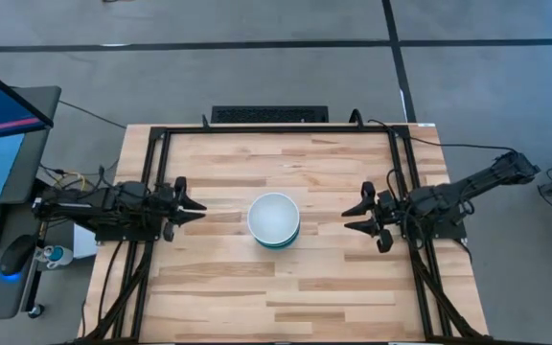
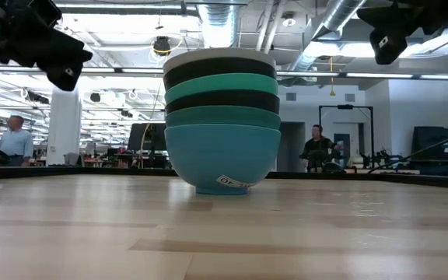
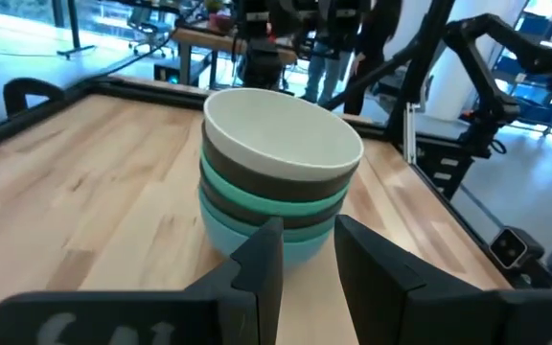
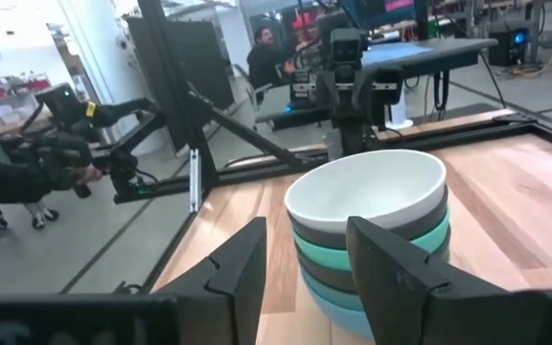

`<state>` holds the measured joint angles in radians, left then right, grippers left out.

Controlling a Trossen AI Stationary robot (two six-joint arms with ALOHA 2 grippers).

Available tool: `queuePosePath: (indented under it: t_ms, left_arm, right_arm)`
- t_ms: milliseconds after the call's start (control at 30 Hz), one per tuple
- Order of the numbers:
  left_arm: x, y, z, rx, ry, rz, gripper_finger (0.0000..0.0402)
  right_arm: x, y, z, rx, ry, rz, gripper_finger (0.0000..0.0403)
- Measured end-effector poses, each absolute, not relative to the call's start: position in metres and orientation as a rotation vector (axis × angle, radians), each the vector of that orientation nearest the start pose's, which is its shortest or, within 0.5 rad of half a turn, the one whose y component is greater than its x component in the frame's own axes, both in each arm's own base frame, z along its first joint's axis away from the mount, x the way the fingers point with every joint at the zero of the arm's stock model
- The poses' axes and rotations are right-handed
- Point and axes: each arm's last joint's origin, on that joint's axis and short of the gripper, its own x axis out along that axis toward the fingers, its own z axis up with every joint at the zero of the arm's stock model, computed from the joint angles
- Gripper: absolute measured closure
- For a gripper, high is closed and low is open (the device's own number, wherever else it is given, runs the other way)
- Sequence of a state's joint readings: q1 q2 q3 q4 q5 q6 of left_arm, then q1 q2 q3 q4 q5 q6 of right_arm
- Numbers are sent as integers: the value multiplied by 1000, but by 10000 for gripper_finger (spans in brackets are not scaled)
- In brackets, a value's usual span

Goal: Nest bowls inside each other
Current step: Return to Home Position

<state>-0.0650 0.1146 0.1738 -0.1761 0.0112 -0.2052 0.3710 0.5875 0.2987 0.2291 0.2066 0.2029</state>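
The stack of bowls [image 1: 274, 220] stands alone near the middle of the wooden surface [image 1: 209, 287], with all six nested. In the low view a blue bowl [image 2: 222, 155] with a sticker [image 2: 232, 183] sits at the bottom, then a teal-green one [image 2: 222, 117], a black one [image 2: 222, 101], a cyan one [image 2: 222, 84], a second black one [image 2: 222, 68], and the white bowl [image 3: 281, 139] on top. No loose bowl is in sight, so the nesting itself looks done. The left arm [image 1: 103, 209] and right arm [image 1: 448, 196] flank the stack on opposite sides, each near it but clear of it. Both point at it, and the low view shows them hanging at about the height of its rim. The left jaws are parted by a narrow gap and the right jaws by a wider one, and neither pair holds anything. The main risk from here is probably a knock. An arm that swings low or cuts across the centre on its way home could clip the white rim. The stack is tall, smooth-sided and rests on one small foot, so it would likely slide or tip. The upper bowls would then spill across the surface. A smaller risk is a bowl seated slightly off centre. The rims look level in the low view, but the wrist views cannot confirm that every bowl is fully seated, so a jolt to the surface could shift one.
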Motion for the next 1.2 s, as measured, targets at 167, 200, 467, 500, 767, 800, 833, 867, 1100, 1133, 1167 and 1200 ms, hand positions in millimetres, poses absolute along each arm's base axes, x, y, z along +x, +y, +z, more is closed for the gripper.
queuePosePath:
  t_ms: [167, 200, 467, 500, 767, 800, 833, 867, 1100, 1133, 1167, 1200]
  left_arm:
    - [95, -6, 199, -198, 103, -55, 315]
    - [95, -6, 199, -204, 105, -54, 314]
    - [95, -6, 198, -187, 105, -44, 314]
    - [95, -6, 198, -172, 107, -36, 314]
    - [95, -5, 198, -125, 108, -9, 314]
    - [95, -5, 198, -121, 108, -13, 314]
    - [95, -5, 198, -114, 109, -20, 314]
    - [95, -5, 198, -106, 109, -27, 314]
    - [95, -5, 198, -41, 104, -36, 314]
    - [95, -5, 198, -35, 106, -36, 314]
    - [95, -5, 196, -32, 108, -36, 314]
    - [96, -5, 193, -32, 113, -36, 314]
  right_arm:
    - [136, 46, 206, 218, -42, 170, 233]
    - [134, 46, 201, 229, -81, 178, 233]
    - [126, 44, 178, 226, -106, 220, 233]
    - [127, 43, 177, 223, -93, 214, 233]
    - [129, 37, 169, 209, -12, 152, 233]
    - [130, 36, 168, 200, -6, 145, 233]
    - [130, 35, 167, 189, -1, 138, 233]
    - [130, 34, 167, 181, 3, 132, 233]
    - [132, 27, 160, 162, 64, 68, 233]
    - [132, 26, 160, 161, 69, 56, 233]
    - [132, 24, 159, 160, 74, 45, 233]
    - [132, 23, 158, 159, 82, 34, 233]
